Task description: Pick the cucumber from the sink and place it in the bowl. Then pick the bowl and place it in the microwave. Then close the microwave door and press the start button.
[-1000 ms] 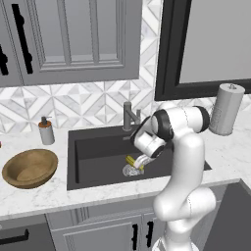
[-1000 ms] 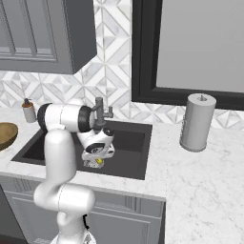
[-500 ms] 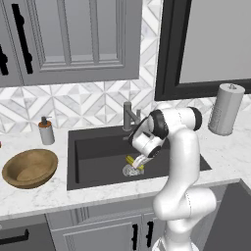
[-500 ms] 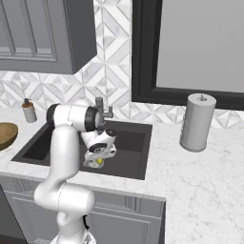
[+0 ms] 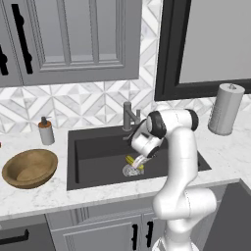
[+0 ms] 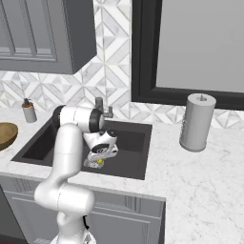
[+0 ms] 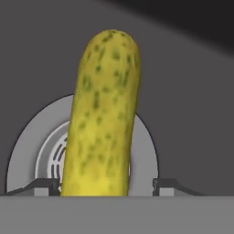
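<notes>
Half hidden by the white hand in the left base view: the cucumber (image 5: 132,162), a small yellow sliver at frame centre, low in the dark sink (image 5: 98,147). Likewise mostly covered in the right base view, just a yellow speck (image 6: 99,162) under the gripper (image 6: 98,159) at lower left of centre. Seen up close in the hand view: cucumber (image 7: 101,119) running from bottom centre toward the top, lying across the round silver drain (image 7: 36,151), its lower end cut off by the frame's bottom. Fingertips (image 7: 167,186) low on either side of the cucumber, left one touching or nearly touching it, right one with a clear gap; spread around it, not pinching. Faucet (image 5: 130,116) partly blocked by the arm. Wooden bowl (image 5: 29,168) on the counter at left, holding nothing. Same bowl (image 6: 5,134) cut off by the left edge in the right base view. Soap bottle (image 5: 46,131) and paper towel roll (image 5: 224,109) standing on the counter.
</notes>
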